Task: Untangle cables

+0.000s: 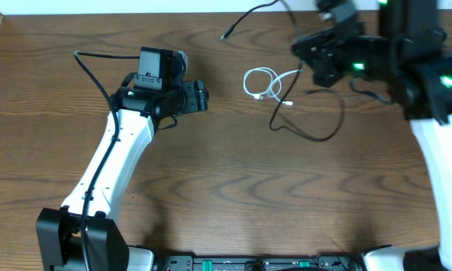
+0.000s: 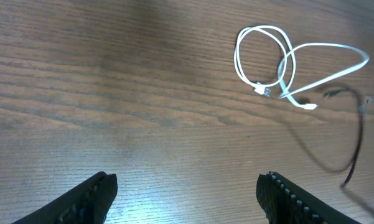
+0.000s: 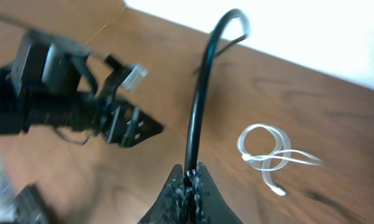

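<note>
One black cable (image 3: 199, 106) sat clenched in the right gripper (image 3: 190, 180), the looped white cable (image 2: 266, 59) lying clear of it, while the left gripper (image 2: 187, 186) gaped empty.

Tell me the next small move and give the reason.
Probably carry the black cable off to the right with the right gripper and let it go. The left jaws stand open and empty with the coil ahead, while the right gripper is shut on the black cable, which runs close past the white one. Black already hangs clear of white, so white needs no holding.
</note>
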`<state>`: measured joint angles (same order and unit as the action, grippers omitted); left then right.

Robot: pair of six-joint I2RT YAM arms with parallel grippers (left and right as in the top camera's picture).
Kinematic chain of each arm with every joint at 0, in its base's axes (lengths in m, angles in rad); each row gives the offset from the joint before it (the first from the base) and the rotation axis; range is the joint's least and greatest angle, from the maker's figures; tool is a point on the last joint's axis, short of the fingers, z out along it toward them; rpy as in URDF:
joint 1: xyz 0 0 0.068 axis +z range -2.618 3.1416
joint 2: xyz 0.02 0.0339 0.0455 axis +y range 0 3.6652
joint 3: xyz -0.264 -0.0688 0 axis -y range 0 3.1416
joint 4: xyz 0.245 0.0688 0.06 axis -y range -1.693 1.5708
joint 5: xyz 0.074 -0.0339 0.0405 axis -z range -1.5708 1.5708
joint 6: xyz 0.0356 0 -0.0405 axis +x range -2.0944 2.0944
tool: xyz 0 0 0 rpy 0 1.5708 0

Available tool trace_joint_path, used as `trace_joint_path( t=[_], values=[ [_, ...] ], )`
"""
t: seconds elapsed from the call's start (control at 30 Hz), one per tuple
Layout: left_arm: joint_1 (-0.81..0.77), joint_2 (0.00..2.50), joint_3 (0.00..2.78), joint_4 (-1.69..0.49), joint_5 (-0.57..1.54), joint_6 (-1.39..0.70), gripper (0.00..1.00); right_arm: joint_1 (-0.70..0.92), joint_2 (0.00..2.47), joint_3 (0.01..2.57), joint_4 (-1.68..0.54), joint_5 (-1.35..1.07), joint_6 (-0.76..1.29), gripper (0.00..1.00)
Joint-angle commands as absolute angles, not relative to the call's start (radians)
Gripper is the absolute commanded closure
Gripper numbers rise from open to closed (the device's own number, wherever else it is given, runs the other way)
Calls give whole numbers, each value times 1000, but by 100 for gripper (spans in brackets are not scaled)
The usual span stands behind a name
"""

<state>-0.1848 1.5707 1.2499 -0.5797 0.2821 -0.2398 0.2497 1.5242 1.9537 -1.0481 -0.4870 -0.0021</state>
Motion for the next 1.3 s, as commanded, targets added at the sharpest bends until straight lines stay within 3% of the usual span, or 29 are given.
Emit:
trace_joint_path(
  t=[0.0, 0.17, 0.37, 0.53, 0.67, 0.83, 1.03, 1.2, 1.27],
  values=[
    [-181, 1568, 1248, -583, 279, -249, 23, 189, 1451, 1958, -1024, -245, 59, 99],
    [-181, 1568, 1248, -583, 279, -249, 23, 51, 1420, 1962, -960, -62, 87, 99],
    [-181, 1568, 1248, -583, 279, -249, 23, -271, 1432, 1965, -779, -51, 47, 99],
    [-181, 1568, 1248, -583, 279, -249, 23, -492, 1452, 1967, -637, 96, 5, 99],
    [-181, 1568, 1248, -583, 279, -249, 23, -572, 1515, 1967, -585, 272, -51, 99],
    [-181, 1568, 1248, -583, 279, -249, 23, -608, 1617, 1967, -578, 286, -29, 99],
    [-181, 1568, 1248, -583, 279, -249, 23, -608, 1732, 1967, -806, 287, 131, 99],
    [-181, 1568, 1248, -582, 279, -249, 23, -637, 1823, 1967, -1121, 268, 423, 99],
    [-181, 1568, 1248, -583, 279, -249, 23, -652, 1858, 1967, -1165, 231, 426, 99]
  ],
)
